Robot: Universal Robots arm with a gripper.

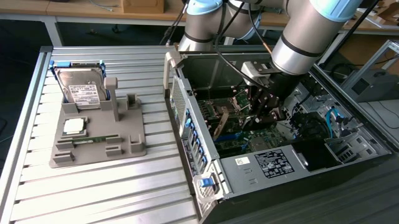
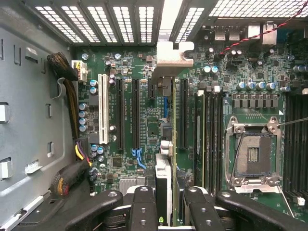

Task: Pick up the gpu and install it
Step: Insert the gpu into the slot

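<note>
- While it reaches down into the open black computer case (image 1: 262, 163), the arm's black gripper (image 2: 171, 204) has its 2 fingers (image 2: 144, 207) clamped on the thin green-brown GPU card (image 2: 168, 144).
- Held on edge, the card stands over the green motherboard (image 2: 144, 62) among its long black expansion slots (image 2: 134, 113), silver bracket (image 2: 173, 54) toward the case's vented rear wall.
- On the exterior view's left, a grey holder (image 1: 100, 140) on the slatted metal table (image 1: 93, 196) carries a silver hard drive (image 1: 81, 91).

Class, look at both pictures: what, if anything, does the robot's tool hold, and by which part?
The tool grips the thin green-brown circuit card with a silver metal bracket by its upper edge, the card standing edge-on above the motherboard inside the open computer case.
</note>
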